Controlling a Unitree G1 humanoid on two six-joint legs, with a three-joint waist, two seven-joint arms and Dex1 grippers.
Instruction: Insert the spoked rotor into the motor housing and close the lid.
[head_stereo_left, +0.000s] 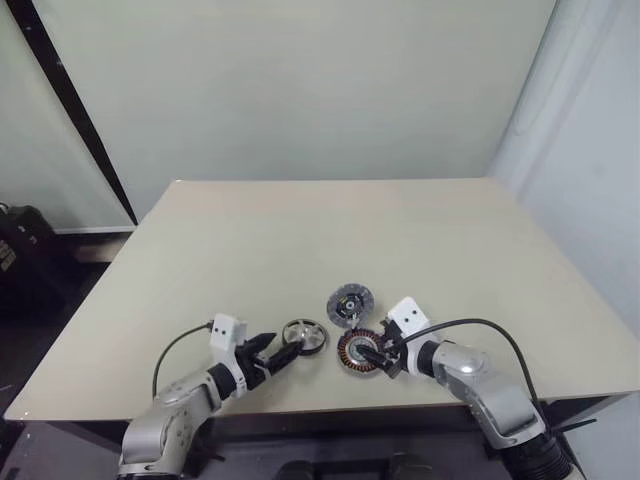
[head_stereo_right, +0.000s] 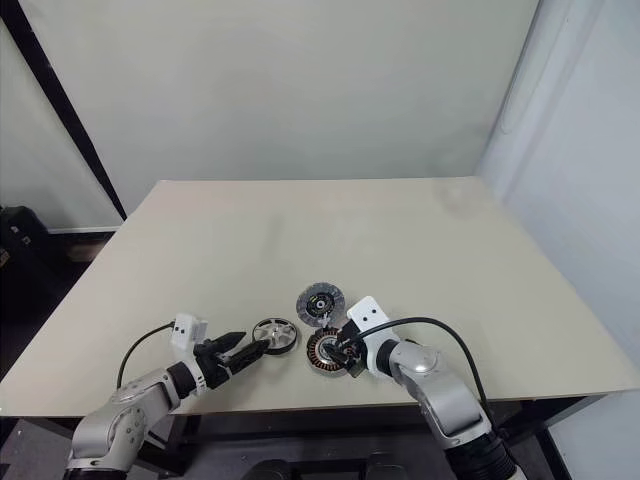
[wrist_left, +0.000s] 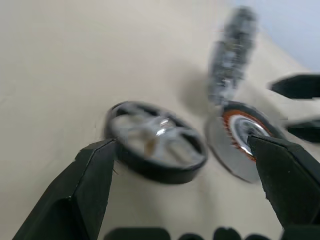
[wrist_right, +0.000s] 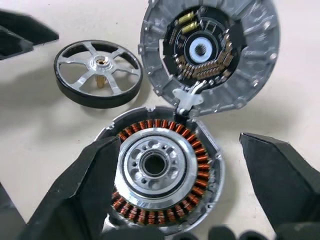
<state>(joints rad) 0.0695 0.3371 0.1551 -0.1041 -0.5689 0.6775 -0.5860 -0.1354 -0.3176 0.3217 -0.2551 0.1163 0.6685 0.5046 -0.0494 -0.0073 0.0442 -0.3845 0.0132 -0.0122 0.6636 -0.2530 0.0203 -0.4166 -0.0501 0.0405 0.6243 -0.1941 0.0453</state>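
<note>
Nearest, right gripper (wrist_right: 175, 190) spread wide astride the motor housing (wrist_right: 157, 167), probably steadying it; beside, left gripper (wrist_left: 185, 185) parted, framing the flat-lying spoked rotor (head_stereo_left: 304, 336) for pickup; farthest, lid (head_stereo_left: 350, 300) hinged open.

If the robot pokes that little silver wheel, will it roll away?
Probably not: the spoked rotor lies flat on the table, so a poke would likely slide it. Tipped onto its round dark rim, it might roll. It looks like stiff, shiny metal, so it may slip between the left gripper's black fingers.
</note>
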